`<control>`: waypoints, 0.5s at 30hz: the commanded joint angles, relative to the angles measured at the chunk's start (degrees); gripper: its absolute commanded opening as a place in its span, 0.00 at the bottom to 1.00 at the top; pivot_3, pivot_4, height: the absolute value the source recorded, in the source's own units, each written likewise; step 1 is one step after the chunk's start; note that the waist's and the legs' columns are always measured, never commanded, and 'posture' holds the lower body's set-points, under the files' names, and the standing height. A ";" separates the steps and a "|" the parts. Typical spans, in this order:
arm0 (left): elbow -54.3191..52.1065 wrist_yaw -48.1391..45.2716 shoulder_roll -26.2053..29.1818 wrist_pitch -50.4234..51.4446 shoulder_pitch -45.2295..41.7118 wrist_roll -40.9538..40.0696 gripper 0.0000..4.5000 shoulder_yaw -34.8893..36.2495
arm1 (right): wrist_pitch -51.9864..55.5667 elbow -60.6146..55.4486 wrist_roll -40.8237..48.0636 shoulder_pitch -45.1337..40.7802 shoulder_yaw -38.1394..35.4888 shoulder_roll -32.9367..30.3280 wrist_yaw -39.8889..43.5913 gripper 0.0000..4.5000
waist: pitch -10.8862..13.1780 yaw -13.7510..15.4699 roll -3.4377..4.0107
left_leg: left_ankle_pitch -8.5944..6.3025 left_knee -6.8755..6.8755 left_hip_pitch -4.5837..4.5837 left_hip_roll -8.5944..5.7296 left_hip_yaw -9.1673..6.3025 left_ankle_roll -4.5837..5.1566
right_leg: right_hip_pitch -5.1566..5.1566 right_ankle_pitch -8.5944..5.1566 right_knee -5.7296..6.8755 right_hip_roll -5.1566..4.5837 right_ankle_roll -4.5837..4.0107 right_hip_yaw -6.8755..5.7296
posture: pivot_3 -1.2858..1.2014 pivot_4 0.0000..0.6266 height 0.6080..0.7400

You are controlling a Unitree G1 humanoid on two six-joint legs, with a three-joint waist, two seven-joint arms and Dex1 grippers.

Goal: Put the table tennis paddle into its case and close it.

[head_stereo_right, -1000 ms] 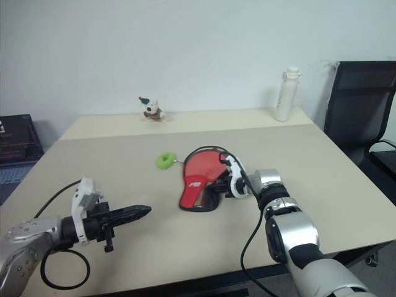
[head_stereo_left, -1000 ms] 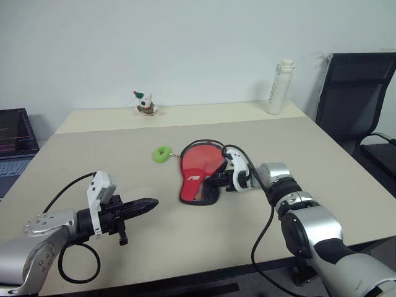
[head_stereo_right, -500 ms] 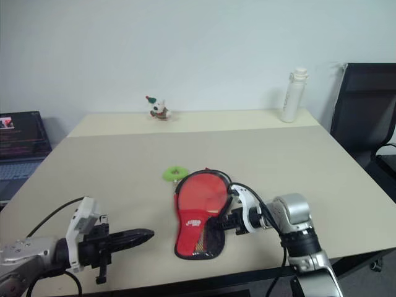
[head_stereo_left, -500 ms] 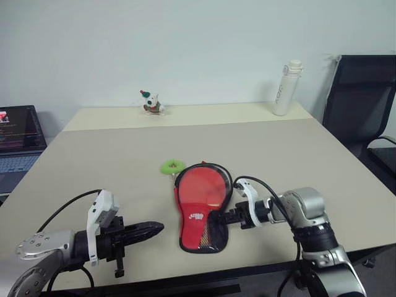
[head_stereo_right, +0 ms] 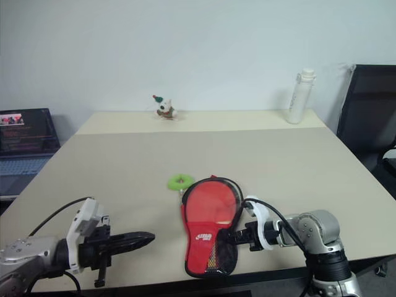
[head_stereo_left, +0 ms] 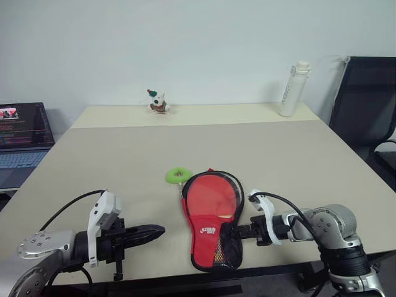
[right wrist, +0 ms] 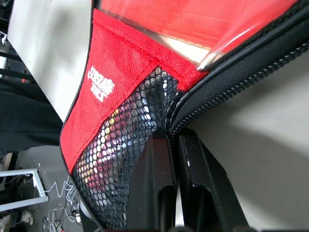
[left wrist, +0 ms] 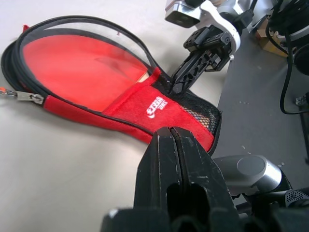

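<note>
The right gripper point(head_stereo_left: 230, 233) pinches the case point(head_stereo_left: 213, 228) edge (paddle point(head_stereo_left: 210, 199) inside); green ring point(head_stereo_left: 178, 176) at 11 o'clock; left gripper point(head_stereo_left: 153, 232) closed, empty.

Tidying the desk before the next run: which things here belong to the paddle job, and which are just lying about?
Job: paddle; case; green ring on its zipper; right gripper, shut on case.
Lying about: toy; bottle; laptop; chair.

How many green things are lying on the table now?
1. One green ring lies on the table, just beyond the round end of the case. Something else may be hidden behind the case.
</note>
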 commanded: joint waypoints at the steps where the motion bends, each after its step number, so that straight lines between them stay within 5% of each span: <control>1: -0.41 0.02 0.37 -1.38 -0.35 0.60 0.00 0.02 | 1.81 0.94 2.09 -0.52 -0.02 -0.74 -2.59 0.01 | 0.00 0.03 0.00 | 0.00 0.00 0.00 0.00 -0.01 0.00 | 0.00 0.00 0.00 0.00 0.00 0.00 | 0.52 0.24 1.00; 8: -0.55 1.35 -0.34 -1.80 0.12 0.92 0.00 0.27 | 1.81 2.48 2.43 -1.25 -2.90 1.87 -9.01 0.01 | -0.05 0.03 -0.08 | 0.00 0.01 0.00 0.02 -0.02 0.01 | 0.01 0.00 0.01 0.01 0.00 0.00 | 0.52 0.24 1.00; 15: -0.80 2.51 -1.20 -2.70 1.62 1.13 0.00 1.09 | 1.81 -1.66 8.44 1.58 -7.02 2.31 -17.34 0.42 | -0.12 0.00 -0.13 | 0.01 0.03 0.03 0.04 -0.07 0.01 | 0.02 -0.02 0.12 0.00 0.05 -0.01 | 0.52 0.24 1.00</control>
